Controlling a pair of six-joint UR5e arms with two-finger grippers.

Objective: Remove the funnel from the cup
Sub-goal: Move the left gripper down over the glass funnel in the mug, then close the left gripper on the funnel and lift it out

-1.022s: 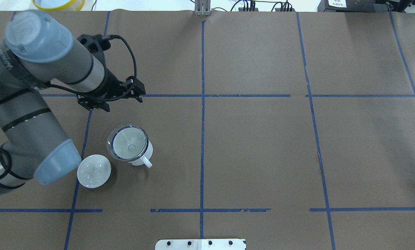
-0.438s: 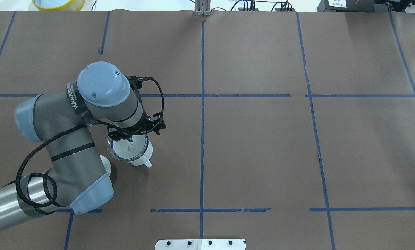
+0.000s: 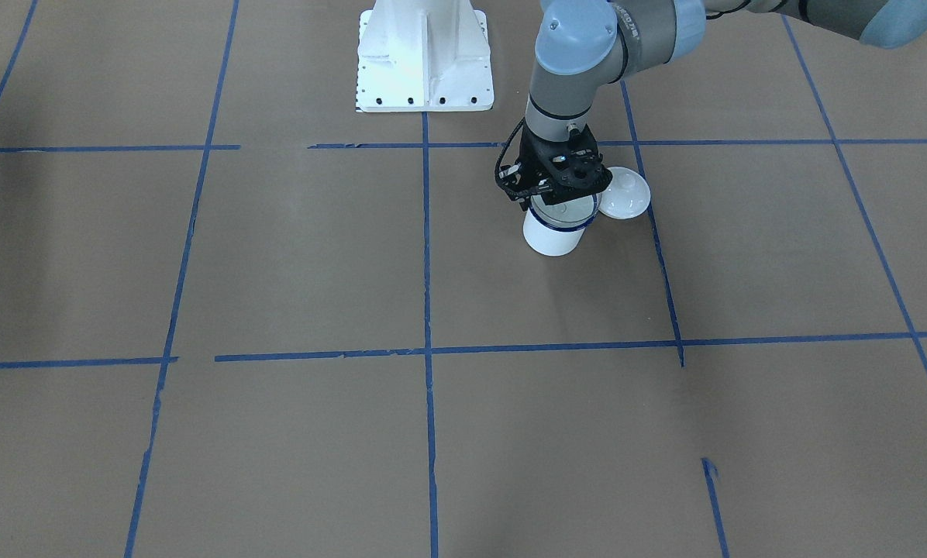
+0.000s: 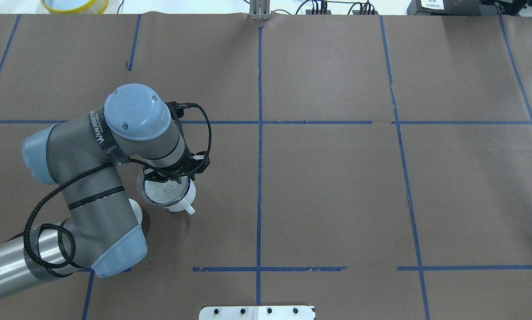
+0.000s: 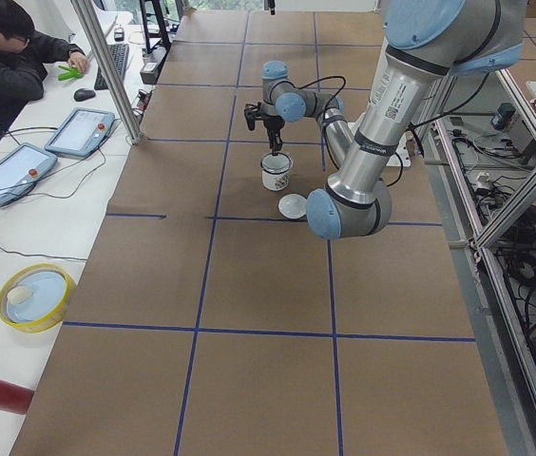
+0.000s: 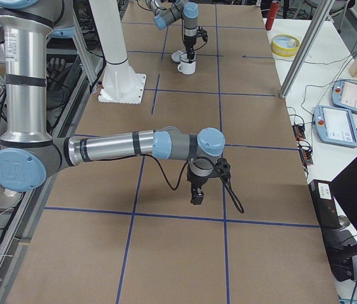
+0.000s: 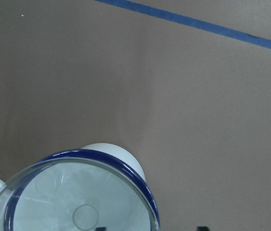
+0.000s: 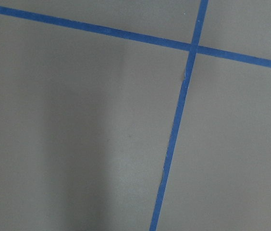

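Evidently the approach is being finished and the lift is not yet begun: the left gripper (image 4: 166,178) is being pointed straight down, and the funnel (image 4: 163,192) is lying directly beneath it, seated in the mouth of the cup (image 3: 553,236). The jaws are being closed. In the left wrist view two dark tips are just being caught at the lower edge, one over the inside of the clear cone and the other outside the blue rim, so one side of the funnel's wall is judged to be bracketed but not pinched. The funnel's long axis, stem down, is standing upright and in line with the gripper's own approach. The coming move is therefore judged to call for the closing to be finished on the cone wall and then a straight pull upward. A slip on the smooth wall, or the light cup being dragged up too, is being counted as the risk. A white lid (image 3: 626,194) is lying just beside the cup, off to the gripper's side, untouched. The right gripper (image 6: 197,197) is being held well apart, far across the table (image 4: 337,200), and whether its jaws are apart or together cannot be told. The left arm is plainly the nearer one.
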